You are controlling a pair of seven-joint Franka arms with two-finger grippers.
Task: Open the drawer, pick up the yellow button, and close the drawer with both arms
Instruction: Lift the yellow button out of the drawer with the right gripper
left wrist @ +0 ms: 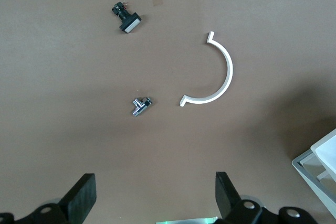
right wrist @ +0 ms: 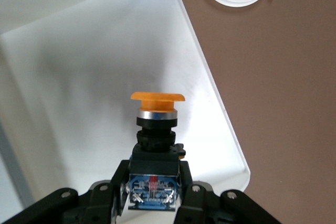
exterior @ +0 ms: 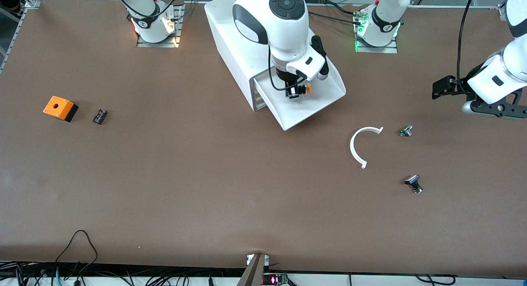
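the drawer [exterior: 306, 104] stands pulled out of the cabinet [exterior: 234, 43] at upper centre of the front view. over it the right gripper [exterior: 293, 92] is clamped on the button [exterior: 306, 88]. only the right wrist view shows that grip closely: fingers [right wrist: 113, 192] pinching the button's body, orange cap up, above the drawer's white floor. at the front view's right edge the left gripper [exterior: 446, 88] waits. the left wrist view shows it spread wide, holding nothing, over the tabletop [left wrist: 63, 129] near the white arc [left wrist: 212, 72].
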